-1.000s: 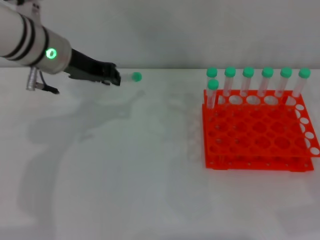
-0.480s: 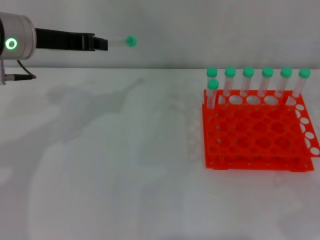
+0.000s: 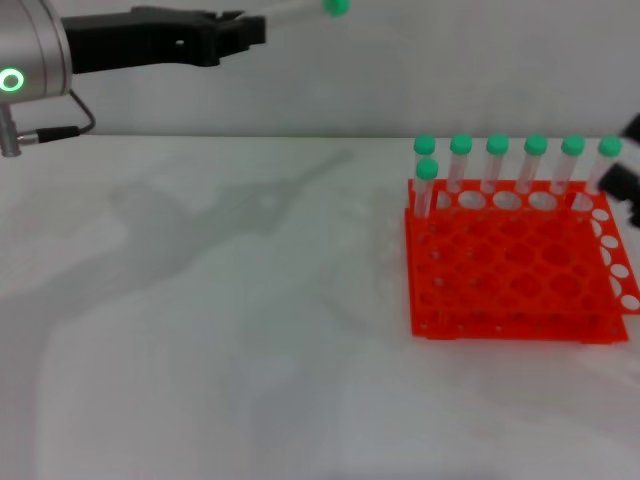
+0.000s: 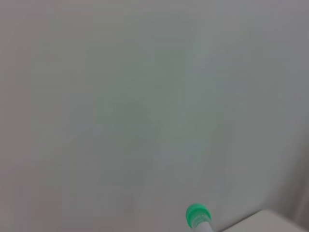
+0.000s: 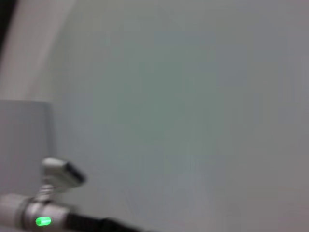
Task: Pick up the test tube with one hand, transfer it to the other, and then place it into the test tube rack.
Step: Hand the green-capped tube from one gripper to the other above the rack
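On my head view the left gripper (image 3: 250,27) sits in the upper left of the frame, high above the table (image 3: 250,330), at the end of the silver-white arm with its green ring lit. Its fingers are clamped on the test tube (image 3: 300,13), which sticks out towards the upper middle of the frame, tilted slightly upward, its green cap at the free end right by the top edge. My left wrist view shows only that capped end (image 4: 198,215) at the bottom of the frame against a plain pale wall.

The test tube rack (image 3: 515,265) rests on the table at the right of the head view, well apart from the held tube. Seven green-capped tubes (image 3: 497,165) stand upright in it: six along the far row and one just in front of that row's left end.

The right gripper (image 3: 622,180) only pokes in as a dark shape at the right edge, just beside the rack's far right corner; I cannot tell how its fingers stand. My right wrist view catches the left arm (image 5: 43,212) in the lower left.
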